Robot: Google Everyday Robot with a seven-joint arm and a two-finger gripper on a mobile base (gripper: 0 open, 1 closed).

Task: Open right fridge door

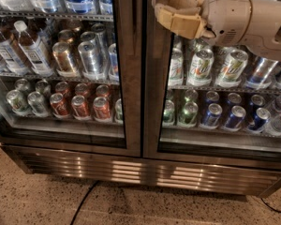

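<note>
Watching the tan two-finger gripper (157, 11) up top, extending in from the right on a cream-coloured arm (243, 18) and lying over the left upright of the tall glass-paned, dark-metal-framed right fridge door (155, 102). Not managing to tell whether gripping or loose. Seeing that door sitting closed beside its twin glass door (129, 78), green-and-white cans (199, 67) showing behind.

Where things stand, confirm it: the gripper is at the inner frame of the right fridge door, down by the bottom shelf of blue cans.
Not right. The camera view shows the gripper at the inner frame of the right fridge door, but up near the top of the picture, above the shelf of green-and-white cans, not down by the blue cans.
</note>
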